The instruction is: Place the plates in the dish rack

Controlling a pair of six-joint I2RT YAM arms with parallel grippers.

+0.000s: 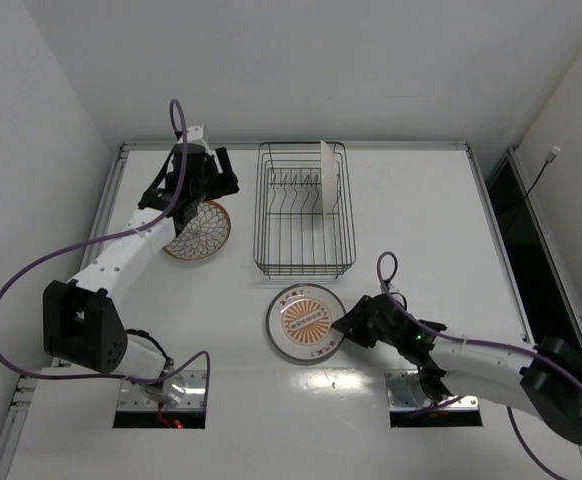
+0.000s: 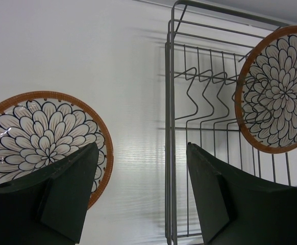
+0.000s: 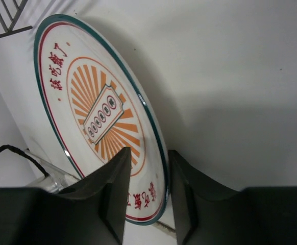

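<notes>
- Since it lies nearest the arm bases, the sunburst plate [image 3: 100, 109] comes first. It sits on the bench [image 1: 421, 210] just in front of the rack [image 2: 171, 127], not yet loaded.
- The right pincer [image 3: 148, 155] has it by the right-hand rim, one finger over the painted face and one under the lip. The jaws are narrow and look clamped on, and that edge seems tipped up a little.
- By its gloss, the plate is probably glazed: stiff, slick, easy to chip, and of moderate weight. The rim is the only hold a flat-lying plate offers. Carried by one edge it will want to swing and slip, so a deep bite looks wise.
- Farther out on the left, the floral plate [image 2: 36, 132] lies face up on the bench, just beside the rack. The left pincer [image 2: 141, 148] hovers near its far side, jaws wide apart, holding nothing.
- The rack stands toward the far middle of the bench. A racked plate [image 2: 276, 89] is upright on edge among the tines at the far right, its flowered face turned toward the left arm.
- The bench is white, smooth and faintly shiny, so a nudged plate would likely slide. A metal rail [image 1: 291, 144] frames it, and plain white walls [image 1: 301, 60] close in behind and at both sides.
</notes>
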